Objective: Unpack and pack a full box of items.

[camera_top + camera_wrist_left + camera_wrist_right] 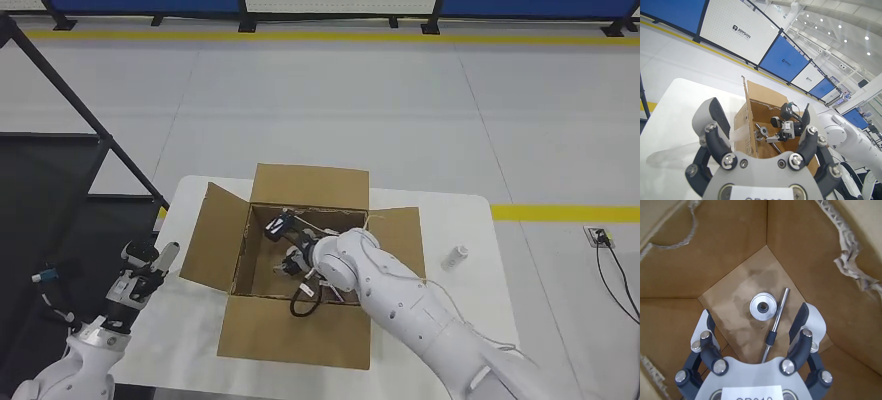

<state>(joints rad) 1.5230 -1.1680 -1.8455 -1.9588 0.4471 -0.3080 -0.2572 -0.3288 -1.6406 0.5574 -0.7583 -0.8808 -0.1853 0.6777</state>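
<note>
Spread wide, the right gripper [755, 309] hangs in the box [300, 342] over a steel rod [781, 305] and disc [763, 311]. The left gripper [761, 103] hovers outside, likewise spread.

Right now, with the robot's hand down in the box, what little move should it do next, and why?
Probably lower the right gripper straight down and close on the round metal part. Its fingers are open, holding nothing, and that part lies on the box floor nearly between them, beside the rod.

White table [195, 322] carried two things.
Cardboard box [298, 335] sat just past the fingers [718, 115] of the left gripper [150, 256]; small bottle [456, 257] well beyond.
</note>
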